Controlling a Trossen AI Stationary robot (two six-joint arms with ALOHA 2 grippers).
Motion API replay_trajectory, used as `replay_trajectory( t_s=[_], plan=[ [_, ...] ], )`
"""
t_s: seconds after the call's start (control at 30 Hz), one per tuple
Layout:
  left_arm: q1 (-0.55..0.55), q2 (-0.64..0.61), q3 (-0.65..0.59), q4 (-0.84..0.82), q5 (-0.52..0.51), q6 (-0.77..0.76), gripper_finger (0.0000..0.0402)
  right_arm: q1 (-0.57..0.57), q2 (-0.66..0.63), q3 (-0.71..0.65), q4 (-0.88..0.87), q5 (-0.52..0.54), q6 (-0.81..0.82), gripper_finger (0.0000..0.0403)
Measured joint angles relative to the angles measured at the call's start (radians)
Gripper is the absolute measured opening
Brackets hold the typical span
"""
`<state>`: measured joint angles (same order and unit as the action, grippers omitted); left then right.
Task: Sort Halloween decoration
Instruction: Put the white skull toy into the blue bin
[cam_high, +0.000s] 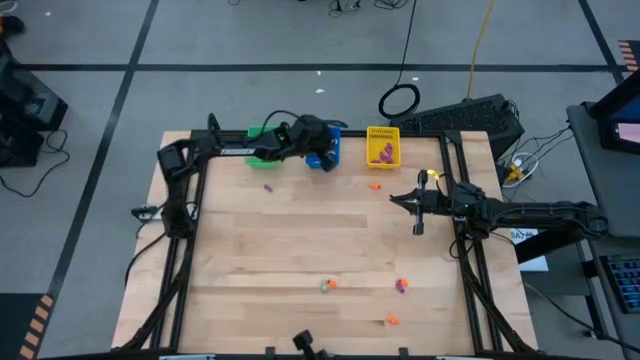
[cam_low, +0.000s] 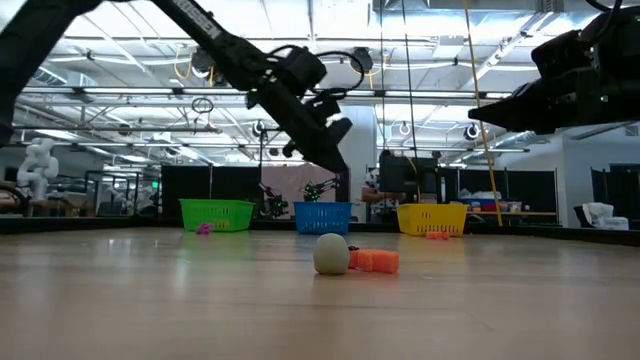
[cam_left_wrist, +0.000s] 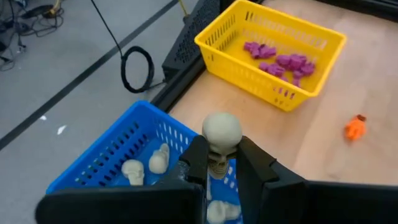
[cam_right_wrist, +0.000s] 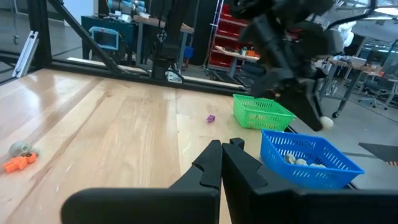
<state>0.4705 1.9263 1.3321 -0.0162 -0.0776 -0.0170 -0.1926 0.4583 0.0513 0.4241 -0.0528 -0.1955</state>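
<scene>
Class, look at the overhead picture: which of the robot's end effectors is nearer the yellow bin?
The right. The left end effector hangs above the blue bin, right beside the yellow bin. The right end effector sits a little nearer, over bare table toward the right side.

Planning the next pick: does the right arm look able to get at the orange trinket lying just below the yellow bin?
Probably yes. The orange trinket lies alone on bare table, beside the yellow bin, and the right hand hangs shut and empty nearby with nothing between them.
</scene>
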Motion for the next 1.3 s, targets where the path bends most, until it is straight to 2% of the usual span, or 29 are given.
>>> replay_trajectory(
  t_s=[0.3,0.77,1.03,1.3],
  plan=[
    [0.040,0.087,0.073,0.002,0.024,0.000,0.0037,0.000,0.000,0.000,-0.011,0.000,0.000,0.0000],
    [0.056,0.138,0.074,0.031,0.067,-0.001,0.0037,0.000,0.000,0.000,-0.019,0.000,0.000,0.0000],
    [0.061,0.148,0.074,0.051,0.058,-0.004,0.0038,0.000,0.001,0.000,-0.019,0.000,0.000,0.0000],
    [0.060,0.148,0.074,0.049,0.047,-0.004,0.0102,0.000,0.001,0.000,-0.019,0.000,0.000,0.0000]
  ],
)
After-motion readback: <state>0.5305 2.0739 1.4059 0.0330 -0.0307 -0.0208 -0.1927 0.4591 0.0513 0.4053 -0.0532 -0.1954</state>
